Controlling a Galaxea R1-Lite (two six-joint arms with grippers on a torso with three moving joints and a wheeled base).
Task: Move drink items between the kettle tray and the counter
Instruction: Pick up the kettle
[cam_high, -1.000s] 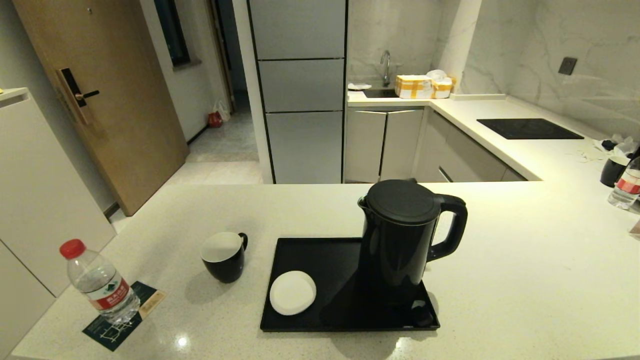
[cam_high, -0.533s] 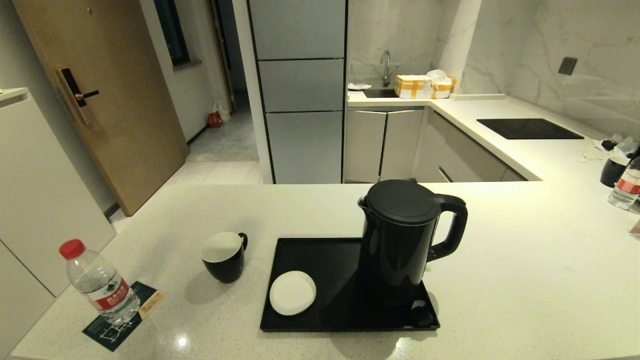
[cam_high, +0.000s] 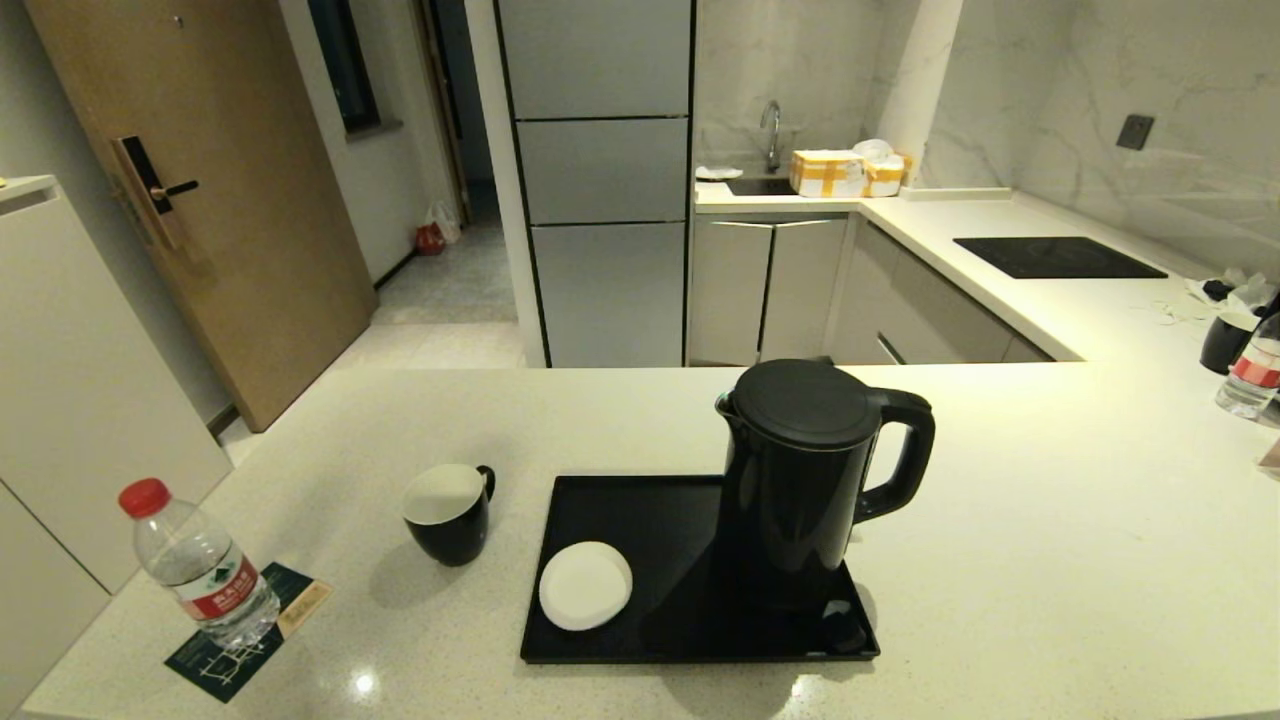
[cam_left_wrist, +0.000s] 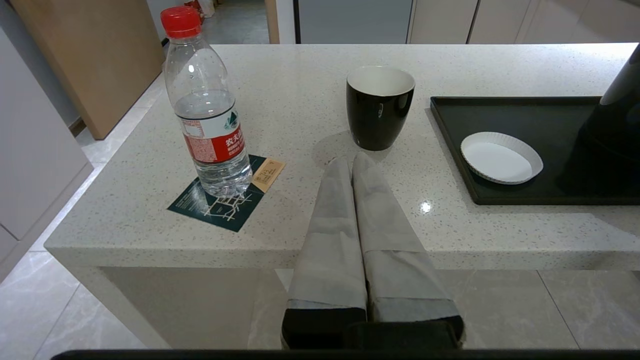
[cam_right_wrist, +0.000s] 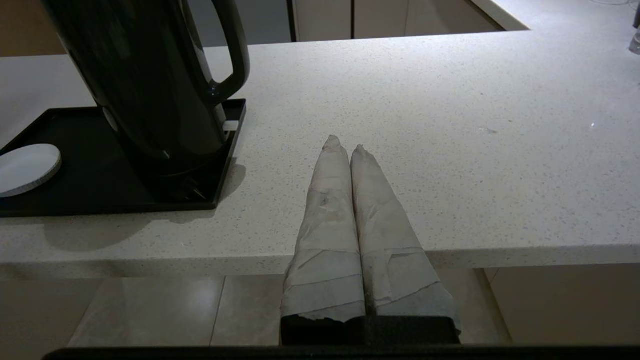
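The tall black kettle (cam_high: 805, 470) stands on the right half of the glossy black tray (cam_high: 640, 500), and the white saucer (cam_high: 585, 585) lies on the tray's near left part. Left of the tray, on the cream counter (cam_high: 1050, 560), stands the white-lined black mug (cam_high: 446, 512). The clear bottle with the red cap (cam_high: 200, 570) stands at the counter's near left corner on a dark green leaflet (cam_high: 240, 640). Neither arm shows in the head view. My left gripper (cam_left_wrist: 351, 160) is shut and empty just before the counter's front edge, short of the mug (cam_left_wrist: 379, 106). My right gripper (cam_right_wrist: 345, 145) is shut and empty, right of the kettle (cam_right_wrist: 145, 75).
A black hob panel (cam_high: 1058, 257) lies flush in the side counter at the back right. Another dark mug (cam_high: 1228, 340) and a second bottle (cam_high: 1250, 375) stand at the far right edge. The sink with yellow-taped boxes (cam_high: 845, 172) is far behind.
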